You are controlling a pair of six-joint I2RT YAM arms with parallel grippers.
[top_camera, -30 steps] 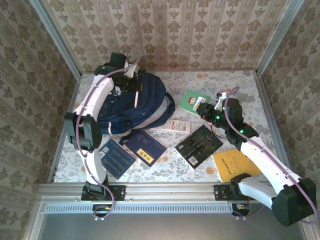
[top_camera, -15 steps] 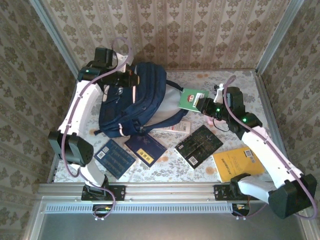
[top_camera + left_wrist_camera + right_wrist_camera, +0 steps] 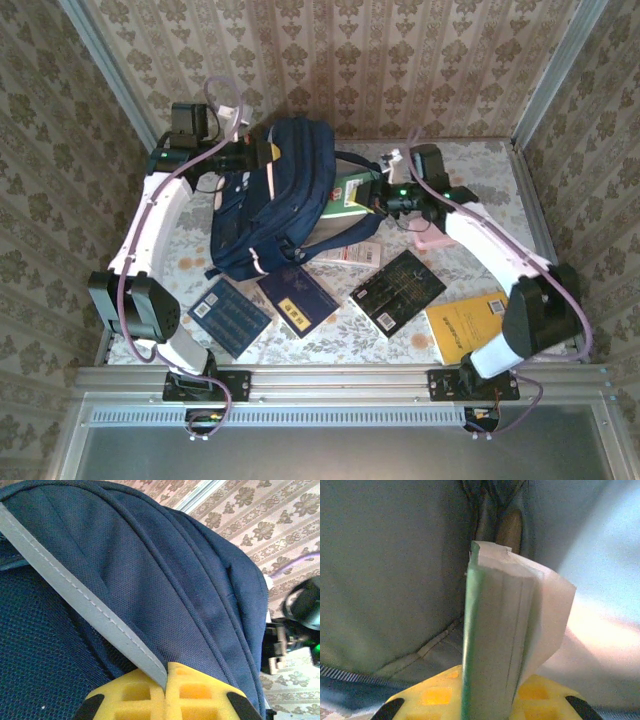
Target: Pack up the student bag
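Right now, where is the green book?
In the top view, the green book is mid-table toward the back, pinched in the right gripper at the student bag's right edge.

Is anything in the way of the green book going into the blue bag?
Nothing visible is. The right tool holds the green book at the open mouth of the student bag, with bag lining on both sides of it. The left tool pinches the bag's pale stripe, holding it up.
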